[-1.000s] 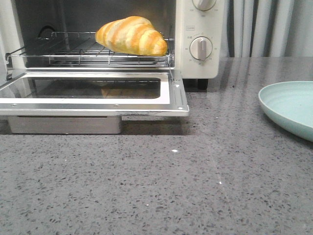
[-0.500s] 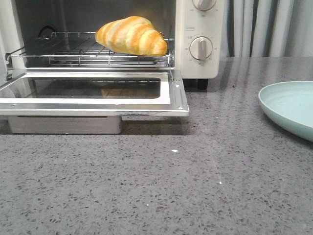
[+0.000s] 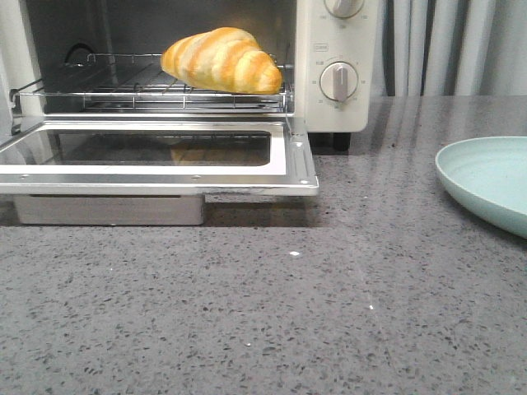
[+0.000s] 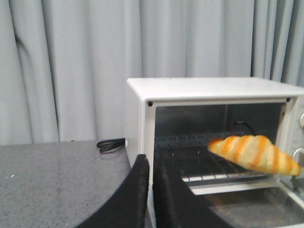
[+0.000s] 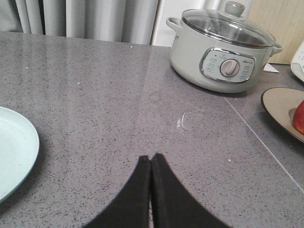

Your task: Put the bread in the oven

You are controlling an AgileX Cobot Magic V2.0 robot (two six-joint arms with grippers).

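Note:
The bread, a glossy golden-orange roll with paler stripes, lies on the wire rack inside the cream-white oven. The oven's glass door hangs open, flat over the counter. The bread also shows in the left wrist view, inside the oven. My left gripper is shut and empty, in front of the oven's left wall, apart from the bread. My right gripper is shut and empty above bare counter. Neither gripper shows in the front view.
A pale green plate sits at the right of the counter, also in the right wrist view. A lidded cooker and a brown plate with a red fruit stand further off. A black cord lies beside the oven.

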